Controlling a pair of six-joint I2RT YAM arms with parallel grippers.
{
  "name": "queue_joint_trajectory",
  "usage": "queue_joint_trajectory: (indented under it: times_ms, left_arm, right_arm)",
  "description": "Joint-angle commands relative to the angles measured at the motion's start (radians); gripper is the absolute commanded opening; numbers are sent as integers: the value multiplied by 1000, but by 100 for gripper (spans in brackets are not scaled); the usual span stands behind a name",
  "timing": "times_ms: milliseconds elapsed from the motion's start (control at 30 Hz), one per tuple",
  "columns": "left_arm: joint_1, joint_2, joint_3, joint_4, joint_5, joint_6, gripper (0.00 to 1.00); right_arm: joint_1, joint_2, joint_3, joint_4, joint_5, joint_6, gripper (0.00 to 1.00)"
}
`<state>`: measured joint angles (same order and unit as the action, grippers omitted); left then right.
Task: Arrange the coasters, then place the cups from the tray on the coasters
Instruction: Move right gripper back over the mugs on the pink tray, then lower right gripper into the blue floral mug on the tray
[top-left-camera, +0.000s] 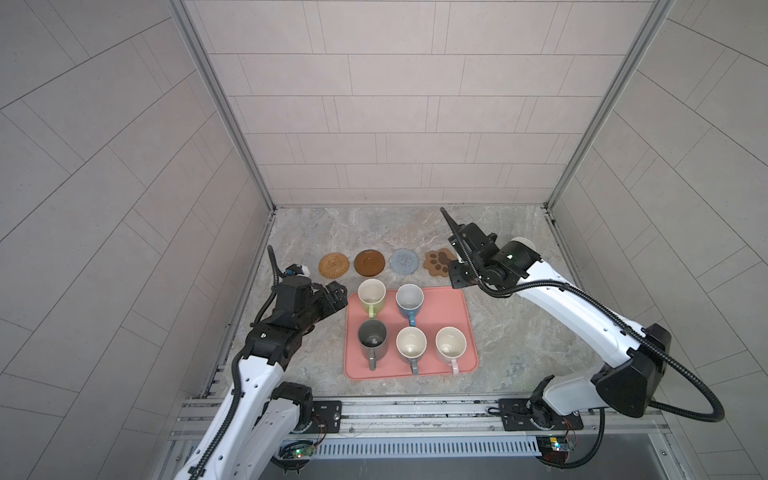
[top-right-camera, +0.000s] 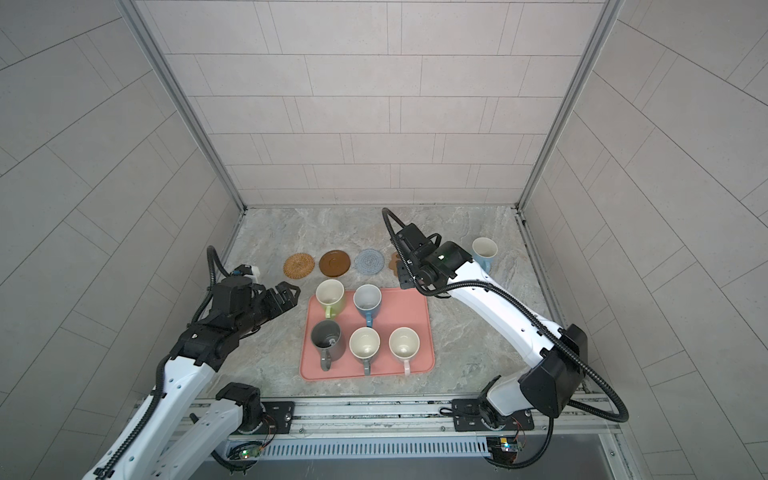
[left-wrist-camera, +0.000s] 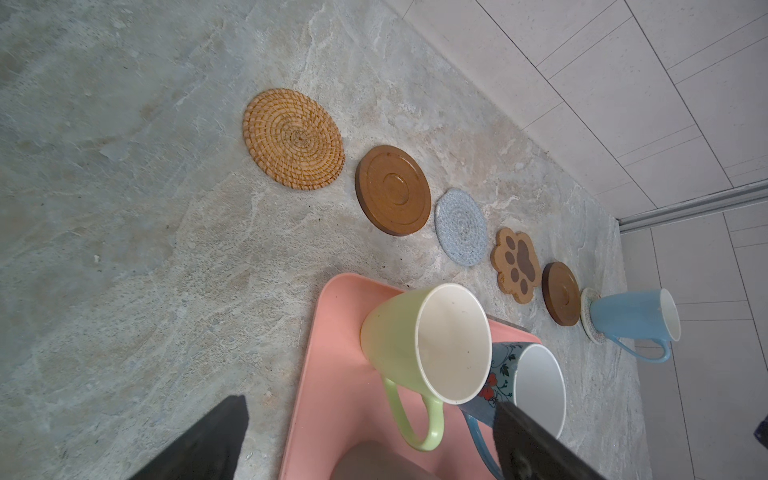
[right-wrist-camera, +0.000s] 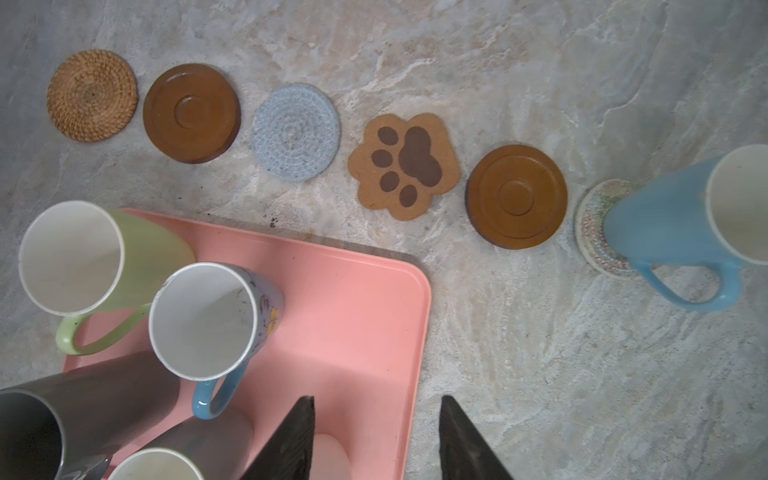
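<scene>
My right claw (right-wrist-camera: 378, 399) hangs low in the right wrist view, its two fingers apart with nothing between them, over the corner of the tray (right-wrist-camera: 353, 291). My left claw (left-wrist-camera: 370, 402) is spread to its widest and is also empty, at the bottom of the left wrist view, facing the light green cup (left-wrist-camera: 390, 328). Five cups stand on the tray: the green one, the flowered blue cup (right-wrist-camera: 203, 320), the dark grey cup (top-left-camera: 372, 336), the grey-handled cup (top-left-camera: 411, 343) and the pink-handled cup (top-left-camera: 451, 340). Across the upper part of the right wrist view the coasters lie in a row on the table (right-wrist-camera: 540, 353). From the left they are the rattan coaster (right-wrist-camera: 91, 95), the wooden disc (right-wrist-camera: 191, 112), the blue-grey crochet coaster (right-wrist-camera: 297, 133), the paw coaster (right-wrist-camera: 405, 160) and the second wooden disc (right-wrist-camera: 517, 197). At far right is the beige crochet coaster (right-wrist-camera: 594, 232), with the plain blue cup (right-wrist-camera: 665, 220) standing on it. I judge one cup of six placed. The next move calls for closing on a tray cup, lifting it clear of its neighbours and setting it on a free coaster. Both wrist views show the second wooden disc, which my right arm hides in both top views. In a top view the plain blue cup (top-right-camera: 484, 251) shows whole at the right. Only the top views show the three cups nearest the bottom whole.
</scene>
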<state>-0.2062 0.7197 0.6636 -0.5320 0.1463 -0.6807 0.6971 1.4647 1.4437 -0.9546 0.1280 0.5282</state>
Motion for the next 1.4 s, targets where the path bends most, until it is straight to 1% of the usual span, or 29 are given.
queue_joint_trajectory:
  times_ms: [0, 167, 400, 700, 967, 1367]
  left_arm:
    - [-4, -11, 12, -13, -1, -1, 100]
    - [-5, -34, -16, -8, -8, -24, 100]
    - [-5, -46, -32, -7, -11, -32, 100]
    - [-4, -28, -39, 7, -1, -35, 100]
    - [-6, -38, -44, 3, -4, -37, 100]
    - [-4, -32, -47, 7, -5, -37, 100]
  right_arm:
    - [75, 62, 33, -28, 61, 97, 51]
    - [174, 139, 76, -37, 73, 174, 50]
    - [249, 196, 66, -3, 63, 260, 50]
    - [292, 239, 30, 45, 39, 322, 50]
    - [311, 295, 29, 50, 29, 334, 49]
    - [312, 328, -8, 51, 24, 346, 46]
